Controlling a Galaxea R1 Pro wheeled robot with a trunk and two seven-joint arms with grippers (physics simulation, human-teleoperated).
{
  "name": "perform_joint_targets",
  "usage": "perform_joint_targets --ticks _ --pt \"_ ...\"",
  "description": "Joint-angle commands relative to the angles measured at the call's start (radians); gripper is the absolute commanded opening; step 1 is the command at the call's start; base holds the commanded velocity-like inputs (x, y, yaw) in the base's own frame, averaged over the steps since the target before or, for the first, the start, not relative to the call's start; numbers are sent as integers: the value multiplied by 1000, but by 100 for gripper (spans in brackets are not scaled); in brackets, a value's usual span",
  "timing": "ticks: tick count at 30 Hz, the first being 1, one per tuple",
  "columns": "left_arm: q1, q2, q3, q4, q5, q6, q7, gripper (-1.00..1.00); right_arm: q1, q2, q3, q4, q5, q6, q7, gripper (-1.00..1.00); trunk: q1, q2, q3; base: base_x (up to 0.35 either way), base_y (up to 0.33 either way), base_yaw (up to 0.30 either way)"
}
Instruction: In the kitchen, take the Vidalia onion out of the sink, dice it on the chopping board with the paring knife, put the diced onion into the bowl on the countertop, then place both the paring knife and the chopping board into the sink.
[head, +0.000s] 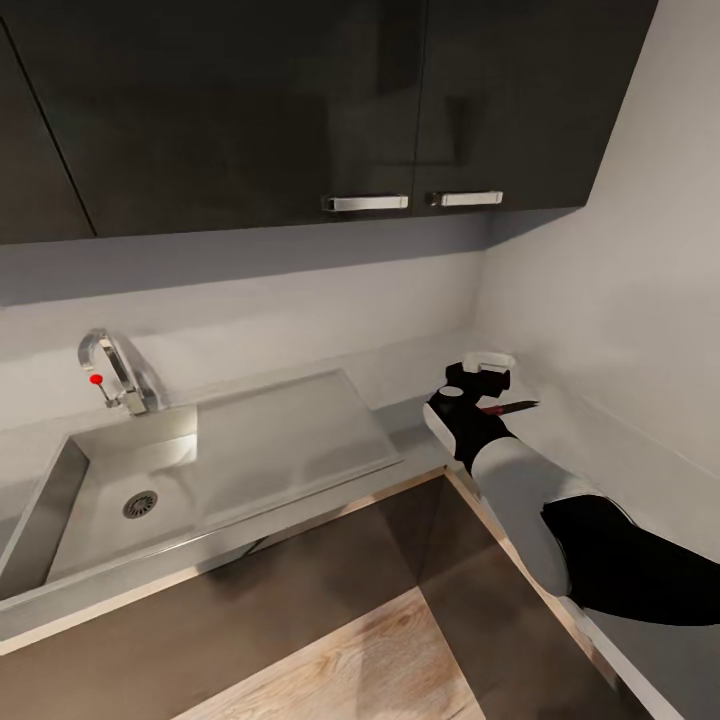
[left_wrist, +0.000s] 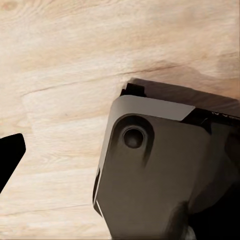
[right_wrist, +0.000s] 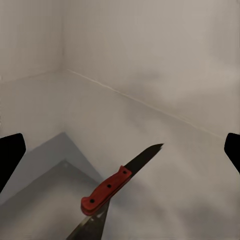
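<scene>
My right tool (head: 492, 385) hangs over the corner of the desk (head: 560, 425), at about two o'clock from the sink (head: 215, 465). Its fingers (right_wrist: 11, 157) are spread wide and grip nothing. The paring knife (right_wrist: 117, 184) lies flat on the desk between them, untouched, blade toward the wall. I cannot tell how my left tool stands.

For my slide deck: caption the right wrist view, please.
Red-handled paring knife with short dark blade lying on the pale countertop between the open right hand's fingertips.
</scene>
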Motion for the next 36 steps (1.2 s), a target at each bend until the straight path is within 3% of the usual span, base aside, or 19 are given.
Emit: perform_joint_targets --ticks 1,7,14,17,25,36 --pt "1 0 1 2 5 24 1 100 -1 0 6 1 -5 0 -4 100 1 -2 -2 0 0 0" --pt "3 0 1 0 5 100 0 100 -1 2 5 1 -13 3 -5 100 1 -2 -2 43 0 0" --pt "4 -2 1 0 6 115 0 100 -1 1 5 57 -129 1 -6 100 1 -2 -2 211 0 0" --pt "4 -5 1 0 6 115 0 100 -1 1 5 64 -154 -1 -7 100 1 -2 -2 249 0 0" --pt "5 -8 1 0 6 115 0 100 -1 -3 5 67 -167 -2 -8 100 1 -2 -2 235 0 0" --pt "5 -8 1 0 6 116 0 100 -1 -5 5 67 -197 -1 -7 100 1 -2 -6 35 0 0"
